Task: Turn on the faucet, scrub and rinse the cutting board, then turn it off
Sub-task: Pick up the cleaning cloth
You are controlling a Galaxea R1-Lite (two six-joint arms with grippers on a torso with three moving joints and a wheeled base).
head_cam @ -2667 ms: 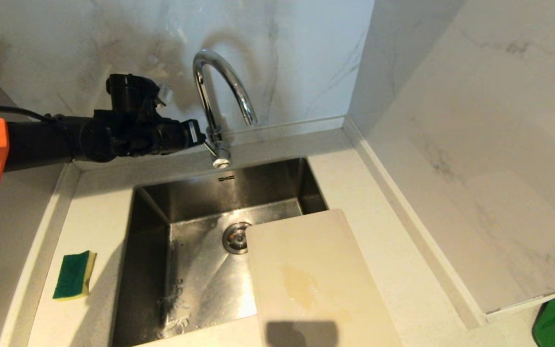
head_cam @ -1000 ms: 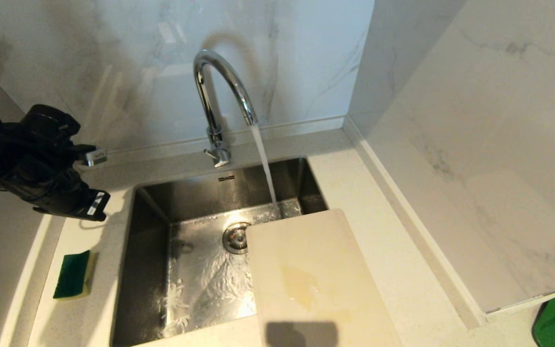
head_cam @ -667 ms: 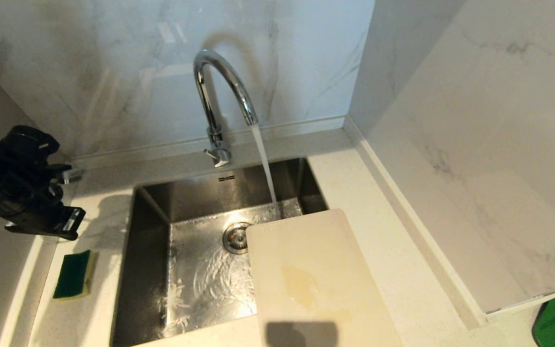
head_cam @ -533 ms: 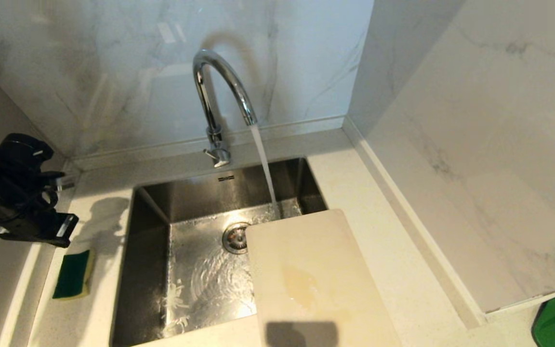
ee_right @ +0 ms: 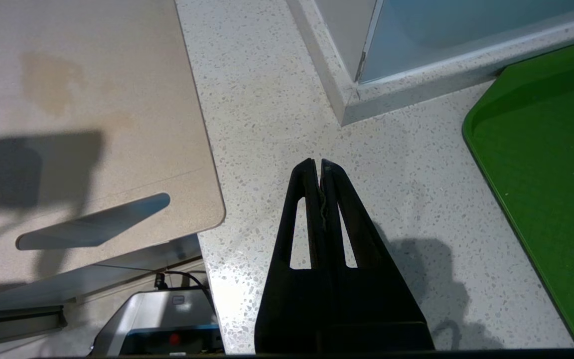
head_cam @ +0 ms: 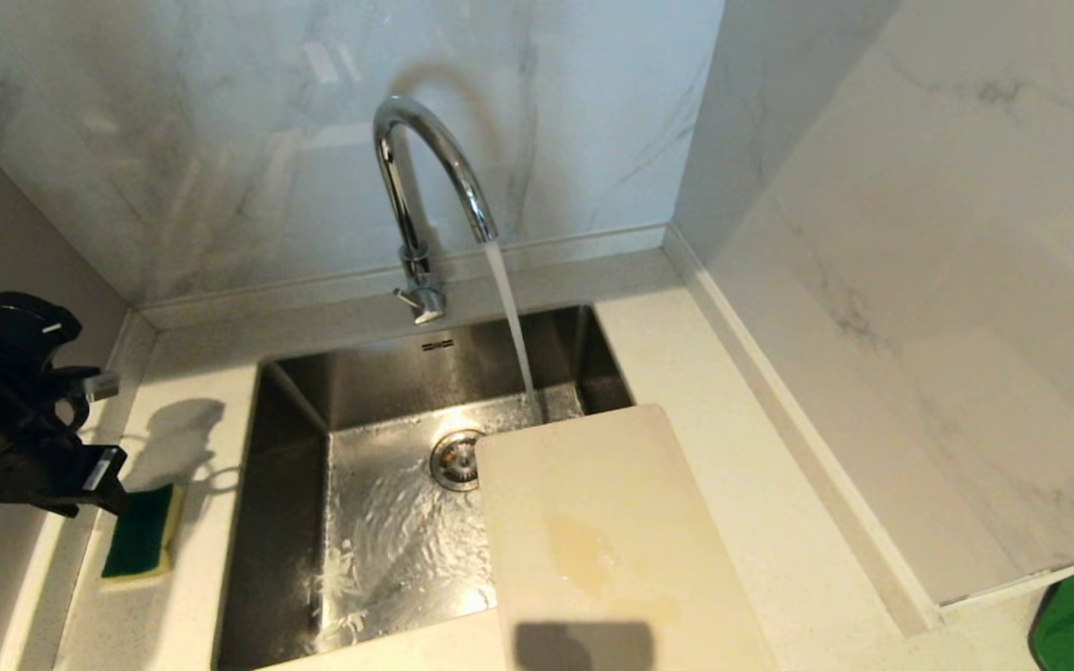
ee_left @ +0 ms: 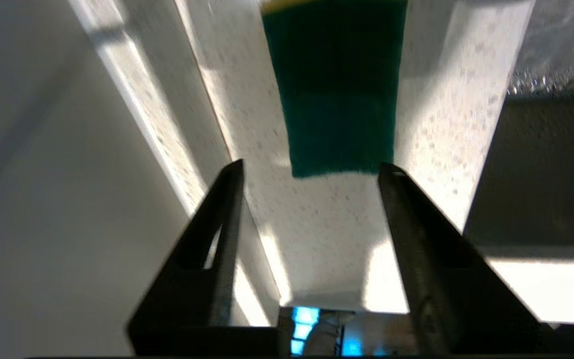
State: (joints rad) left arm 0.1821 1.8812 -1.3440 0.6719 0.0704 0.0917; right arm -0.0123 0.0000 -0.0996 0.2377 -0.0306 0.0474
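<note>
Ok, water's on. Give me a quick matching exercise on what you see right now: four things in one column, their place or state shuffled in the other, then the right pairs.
Things:
1. faucet
2. cutting board
3. sponge
4. left gripper

Places or states:
A. lying flat on the counter left of the sink
B. open, hanging just short of the sponge's near end
C. running, with the stream landing in the sink basin
D. lying across the sink's right edge, with a yellowish stain

Pairs: 1-C, 2-D, 3-A, 4-B
</note>
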